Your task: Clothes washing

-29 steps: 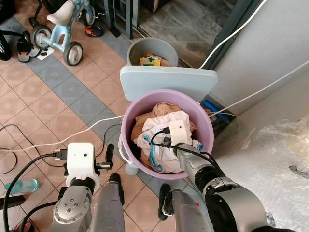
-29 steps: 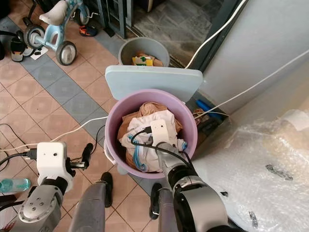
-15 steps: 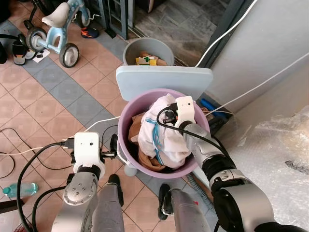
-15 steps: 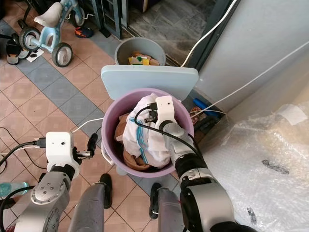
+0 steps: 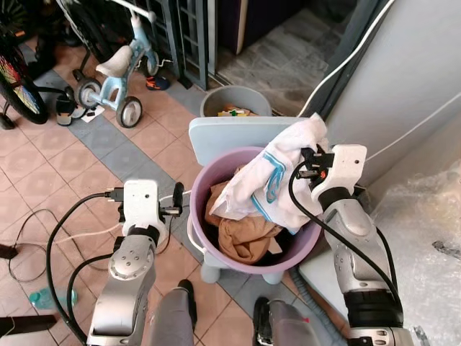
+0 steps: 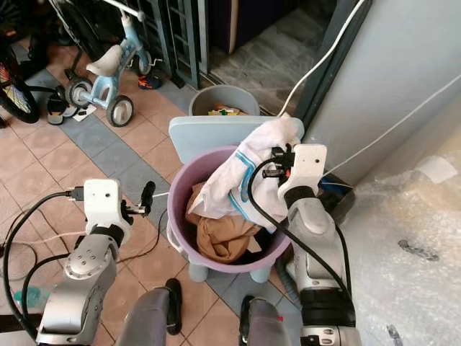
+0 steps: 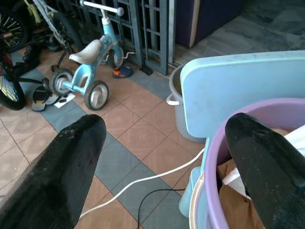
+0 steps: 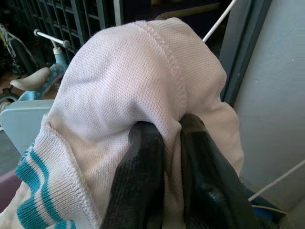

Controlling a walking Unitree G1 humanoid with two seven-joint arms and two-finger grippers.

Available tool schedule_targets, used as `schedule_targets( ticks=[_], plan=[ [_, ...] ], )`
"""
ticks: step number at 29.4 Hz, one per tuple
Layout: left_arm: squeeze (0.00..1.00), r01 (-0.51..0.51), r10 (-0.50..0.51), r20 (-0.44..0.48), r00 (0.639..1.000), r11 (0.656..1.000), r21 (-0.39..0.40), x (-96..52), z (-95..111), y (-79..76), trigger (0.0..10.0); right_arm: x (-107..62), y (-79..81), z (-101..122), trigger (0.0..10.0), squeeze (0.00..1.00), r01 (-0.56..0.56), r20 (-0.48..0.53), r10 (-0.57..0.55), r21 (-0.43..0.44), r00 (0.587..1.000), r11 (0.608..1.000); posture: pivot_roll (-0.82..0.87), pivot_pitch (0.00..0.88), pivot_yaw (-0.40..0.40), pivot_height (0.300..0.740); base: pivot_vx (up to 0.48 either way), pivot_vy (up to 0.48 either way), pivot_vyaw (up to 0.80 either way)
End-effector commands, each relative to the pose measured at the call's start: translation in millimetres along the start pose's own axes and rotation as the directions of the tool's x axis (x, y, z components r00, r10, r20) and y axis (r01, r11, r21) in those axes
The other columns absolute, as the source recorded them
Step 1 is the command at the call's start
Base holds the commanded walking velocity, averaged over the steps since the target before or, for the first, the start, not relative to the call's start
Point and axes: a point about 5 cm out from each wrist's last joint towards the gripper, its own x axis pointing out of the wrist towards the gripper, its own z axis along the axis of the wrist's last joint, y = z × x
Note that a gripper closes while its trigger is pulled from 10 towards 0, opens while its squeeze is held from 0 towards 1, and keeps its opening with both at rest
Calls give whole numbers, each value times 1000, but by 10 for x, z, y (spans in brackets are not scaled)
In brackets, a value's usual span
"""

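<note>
Lifted white shirt (image 5: 277,173) now hangs from right gripper (image 8: 164,143) fingers.

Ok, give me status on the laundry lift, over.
Right gripper shut on white shirt, lifted above purple basin. Left gripper open beside basin. Shirt hem trails inside, brown garment below.

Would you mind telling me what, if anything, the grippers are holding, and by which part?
The right gripper pinches a bunched fold of the white garment; the left gripper holds nothing.
</note>
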Motion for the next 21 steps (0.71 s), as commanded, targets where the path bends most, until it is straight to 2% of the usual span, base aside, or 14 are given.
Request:
schedule_targets(
  ticks=[1,2,6,7,8,9,13,15,18,21],
  plan=[
    [0,9,-9,3,1000,999,36,75,-14,4,10000,-27,114,77,10000,0,-45,42,46,-41,998,998,36,39,37,740,0,0,0],
    [0,14,-14,13,1000,999,39,111,2,-6,10000,-36,169,83,10000,0,-80,39,80,4,996,997,36,37,37,740,0,0,0],
    [0,61,-62,52,997,998,17,223,91,-70,10000,27,283,166,10000,0,-75,67,78,-46,995,996,33,29,40,740,0,0,0],
    [0,66,-67,62,996,998,12,238,113,-75,10000,59,303,217,10000,0,-71,77,82,-141,994,988,34,28,40,740,0,0,0],
    [0,63,-64,66,996,998,13,239,116,-71,10000,66,316,243,10000,0,-82,92,97,-158,991,984,33,26,40,740,0,0,0],
    [0,56,-57,67,996,998,13,242,105,-61,10000,76,309,366,10000,0,-81,167,94,-80,981,993,33,27,37,740,0,0,0],
    [0,56,-57,68,996,998,12,238,97,-65,10000,83,284,399,10000,0,-60,183,76,-89,980,994,35,28,32,740,0,0,0],
    [0,53,-54,64,997,999,10,224,67,-66,10000,111,237,474,10000,0,-22,218,50,-128,975,992,38,26,20,740,0,0,0],
    [0,51,-52,57,997,999,12,197,25,-69,10000,154,173,535,10000,0,18,239,16,-138,971,990,45,29,13,740,0,0,0],
    [0,58,-59,60,996,998,10,185,11,-75,10000,182,149,539,10000,0,38,231,-4,-143,973,989,43,39,13,740,0,-107,-263]
  ],
)
